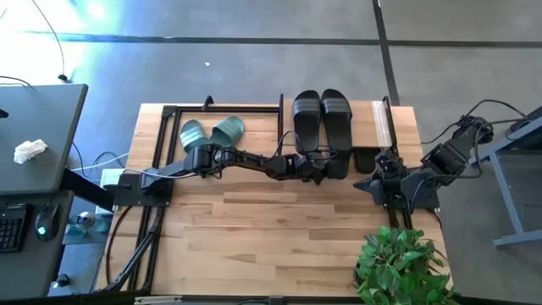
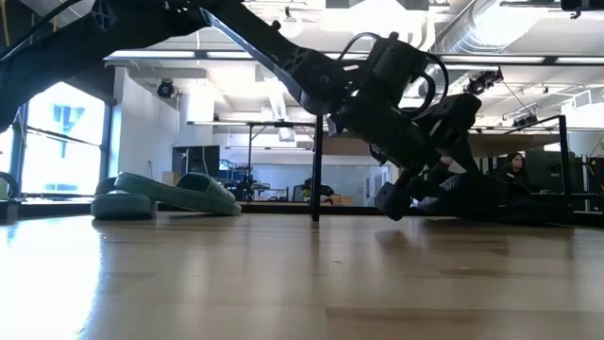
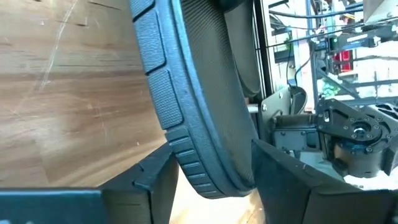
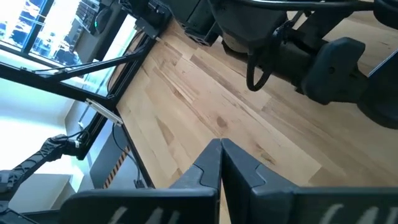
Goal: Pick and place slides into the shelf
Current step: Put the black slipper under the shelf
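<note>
Two black slides [image 1: 306,119] [image 1: 336,119] lie side by side at the table's far edge, toes toward the far side. To their right is the shelf's light board [image 1: 385,125]. A sage-green pair [image 1: 212,133] lies inside the open black frame [image 1: 165,127] on the left. My left gripper [image 3: 211,171] reaches slanting down across the table to the right black slide's heel. It is open, with the heel between its fingers. My right gripper [image 4: 221,163] is shut and held up at the table's right edge, holding nothing. My left gripper has the black slide's heel end [image 3: 199,168] between its two fingers, one on the ribbed sole side and one [image 3: 280,174] on the footbed side. They come slanting down from the table's near left. Whether either finger touches the heel I cannot tell.
A potted plant [image 1: 402,263] stands at the near right corner. A thin black upright rod [image 2: 316,170] stands between the green pair and the black slides. A desk with a keyboard [image 1: 13,229] is to the left of the table. The near half of the tabletop [image 1: 271,246] is bare wood.
</note>
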### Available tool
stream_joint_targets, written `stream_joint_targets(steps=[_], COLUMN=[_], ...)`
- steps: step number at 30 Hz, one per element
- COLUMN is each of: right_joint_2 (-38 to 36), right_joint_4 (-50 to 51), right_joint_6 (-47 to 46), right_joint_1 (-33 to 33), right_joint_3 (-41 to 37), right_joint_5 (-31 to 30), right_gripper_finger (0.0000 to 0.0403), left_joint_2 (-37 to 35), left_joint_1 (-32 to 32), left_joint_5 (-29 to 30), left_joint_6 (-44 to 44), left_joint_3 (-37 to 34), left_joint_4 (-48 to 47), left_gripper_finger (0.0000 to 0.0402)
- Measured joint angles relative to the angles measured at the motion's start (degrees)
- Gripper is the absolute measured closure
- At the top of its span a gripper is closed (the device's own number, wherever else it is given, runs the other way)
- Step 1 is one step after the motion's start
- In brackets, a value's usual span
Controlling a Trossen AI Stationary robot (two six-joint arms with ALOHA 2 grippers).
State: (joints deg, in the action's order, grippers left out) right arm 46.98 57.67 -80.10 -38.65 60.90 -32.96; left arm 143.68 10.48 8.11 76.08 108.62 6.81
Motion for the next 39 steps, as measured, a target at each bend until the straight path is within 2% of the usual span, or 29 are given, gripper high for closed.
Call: stream_joint_targets(steps=[12,23,29,39], right_joint_2=[0.00,0.00,0.39,2.11], right_joint_4=[2.08,6.72,7.95,8.74], right_joint_6=[-4.42,-7.12,-7.47,-8.50], right_joint_1=[-0.02,-0.02,0.00,-0.02], right_joint_3=[0.00,0.00,0.00,0.00], right_joint_5=[2.58,6.19,7.31,9.68], right_gripper_finger=[0.0403,0.0403,0.0403,0.0403], left_joint_2=[0.00,0.00,0.00,0.00], left_joint_1=[-0.07,-0.11,-0.35,-1.71], left_joint_5=[-1.67,-3.71,-6.63,-7.93], left_joint_6=[-9.82,-12.90,-18.17,-26.71], left_joint_3=[-0.02,-0.04,-0.04,-0.04], left_joint_4=[0.09,-0.93,-1.26,-5.36], left_gripper_finger=[0.0151,0.0089,0.0080,0.0096])
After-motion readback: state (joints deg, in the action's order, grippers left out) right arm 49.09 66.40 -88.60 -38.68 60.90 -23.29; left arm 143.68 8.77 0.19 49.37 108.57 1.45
